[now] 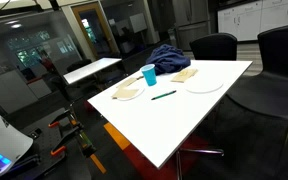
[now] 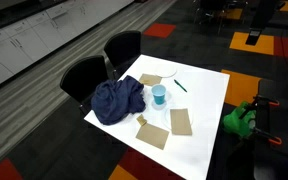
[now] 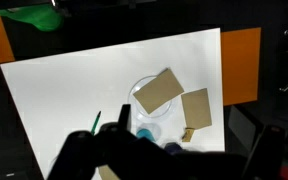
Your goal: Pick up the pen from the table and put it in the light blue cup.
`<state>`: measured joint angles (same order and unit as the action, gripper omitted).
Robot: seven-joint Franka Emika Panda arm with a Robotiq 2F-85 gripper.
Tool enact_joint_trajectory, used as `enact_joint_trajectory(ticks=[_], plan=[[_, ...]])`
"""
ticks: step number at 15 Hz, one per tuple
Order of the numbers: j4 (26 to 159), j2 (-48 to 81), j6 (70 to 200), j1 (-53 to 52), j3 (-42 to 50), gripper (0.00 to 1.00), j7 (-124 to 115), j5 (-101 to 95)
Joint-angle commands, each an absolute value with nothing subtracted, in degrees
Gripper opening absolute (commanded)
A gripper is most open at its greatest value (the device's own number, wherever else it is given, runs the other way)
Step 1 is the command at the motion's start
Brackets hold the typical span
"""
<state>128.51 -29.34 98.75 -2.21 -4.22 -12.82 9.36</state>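
Status: nothing done yet.
- The pen is lying flat on the bare white table, near the cup but apart from it. It is not touching anything else.
- The cup is standing upright with its mouth open. Whether anything is inside it is too small to tell.
- In the wrist view the gripper is hanging high above the table. Its dark jaws are showing at the bottom of the frame. They are looking spread apart and are carrying nothing, though that part is blurred.
- Left to do, as I judge it: descend to the pen, grasp, lift, carry over the cup, release. That is the whole task.

Room and edges:
- The pen is sitting on an open patch. The plate is lying to one side and the cup to the other, both clear of it.
- The cloth is bunching just beside the cup, and brown cards are lying flat around it. None of them is covering the cup mouth.
- The pen is not overhanging any table edge, so a straight drop from above is looking free.
- The chairs are standing on the cloth side, well apart from the pen.
- The cup is the only upright thing on the table. The carry is looking short and is needing only enough height to clear the rim.
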Motion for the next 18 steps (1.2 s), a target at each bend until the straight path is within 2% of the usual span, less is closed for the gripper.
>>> enact_joint_trajectory(ticks=[1, 8, 18], plan=[[128.4, -29.3, 98.6, -1.9, -4.5, 1.0, -12.7, 9.5], [128.5, -29.3, 98.9, -1.8, -4.5, 1.0, -12.7, 9.6], [129.3, -25.5, 106.4, 0.2, -2.4, 1.0, -12.9, 9.7]])
